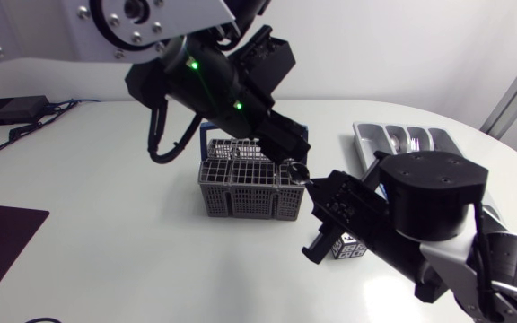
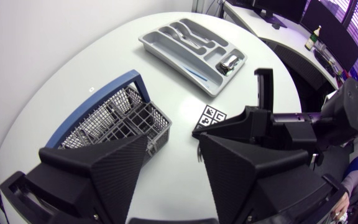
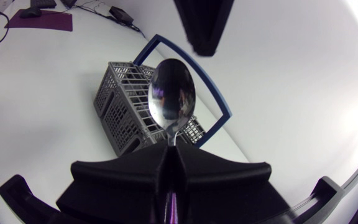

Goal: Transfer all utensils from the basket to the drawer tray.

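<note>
Left tool [image 2: 174, 148] agape, right tool [image 3: 171, 151] clenched

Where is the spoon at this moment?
In the right wrist view, the spoon is held in the right gripper, its bowl ahead, near the grey basket.

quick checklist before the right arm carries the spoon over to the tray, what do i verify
1. spoon clamped in right jaws: ok
2. spoon out of basket: ok
3. left jaws open, holding nothing: ok
4. left jaws well apart from right jaws: not ok, close together by the basket's end
5. drawer tray has free room: ok
6. basket emptied: cannot tell, its grid hides the inside
</note>
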`<control>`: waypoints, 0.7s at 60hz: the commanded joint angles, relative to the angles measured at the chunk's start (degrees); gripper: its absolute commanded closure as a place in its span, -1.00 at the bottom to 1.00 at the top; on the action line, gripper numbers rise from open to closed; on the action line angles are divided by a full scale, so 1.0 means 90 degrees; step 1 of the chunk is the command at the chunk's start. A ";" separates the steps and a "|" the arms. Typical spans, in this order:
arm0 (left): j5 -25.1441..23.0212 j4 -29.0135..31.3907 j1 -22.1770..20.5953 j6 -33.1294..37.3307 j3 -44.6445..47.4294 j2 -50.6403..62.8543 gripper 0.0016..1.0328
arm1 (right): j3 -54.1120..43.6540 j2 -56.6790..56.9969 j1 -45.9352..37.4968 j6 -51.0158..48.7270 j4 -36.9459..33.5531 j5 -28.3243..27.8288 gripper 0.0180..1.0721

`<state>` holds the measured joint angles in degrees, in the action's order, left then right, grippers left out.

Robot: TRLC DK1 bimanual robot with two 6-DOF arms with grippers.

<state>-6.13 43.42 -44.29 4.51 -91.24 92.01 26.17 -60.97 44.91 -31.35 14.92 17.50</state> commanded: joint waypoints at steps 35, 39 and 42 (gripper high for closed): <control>-0.0061 -0.0889 0.1279 0.0026 0.0675 -0.1112 -0.90 | 0.0305 0.0554 -0.4003 -0.1135 -0.2673 -0.4522 0.89; -0.0051 -0.0889 0.1367 0.0084 0.0792 -0.1121 -0.90 | 0.0402 0.0417 -0.4511 -0.1555 -0.2898 -0.4874 0.89; -0.0051 -0.0879 0.1396 0.0124 0.0861 -0.1121 -0.90 | 0.0510 0.0231 -0.4872 -0.1956 -0.3132 -0.5108 0.89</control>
<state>-6.17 35.66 -32.53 4.73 -85.76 82.65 28.42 -56.51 5.28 -42.46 -10.94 -26.00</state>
